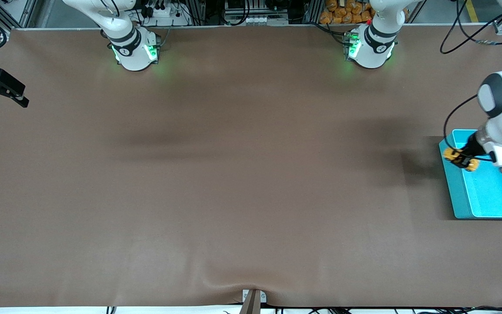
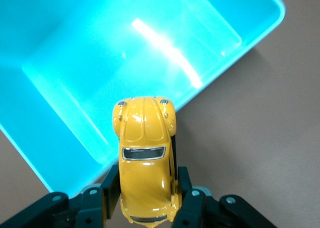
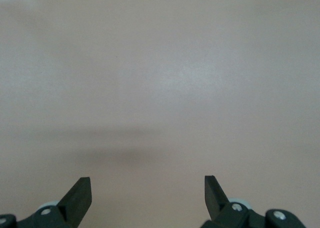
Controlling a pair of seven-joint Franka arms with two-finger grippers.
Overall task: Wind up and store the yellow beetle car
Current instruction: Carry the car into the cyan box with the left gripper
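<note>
The yellow beetle car [image 1: 451, 153] is held in my left gripper [image 1: 462, 159], which is shut on its sides. It hangs in the air over the rim of the cyan bin [image 1: 486, 192], at the bin's corner nearest the robots' bases. In the left wrist view the car [image 2: 145, 153] sits between the fingers of the left gripper [image 2: 147, 188], its nose over the bin's wall, and the bin [image 2: 75, 48] is empty inside. My right gripper [image 1: 3, 102] waits open and empty over the right arm's end of the table, and it shows only bare cloth in its own view [image 3: 147, 180].
The bin stands at the left arm's end of the table, close to the table's edge. Brown cloth [image 1: 233, 174] covers the table. A small camera mount [image 1: 253, 301] sticks up at the table's nearest edge.
</note>
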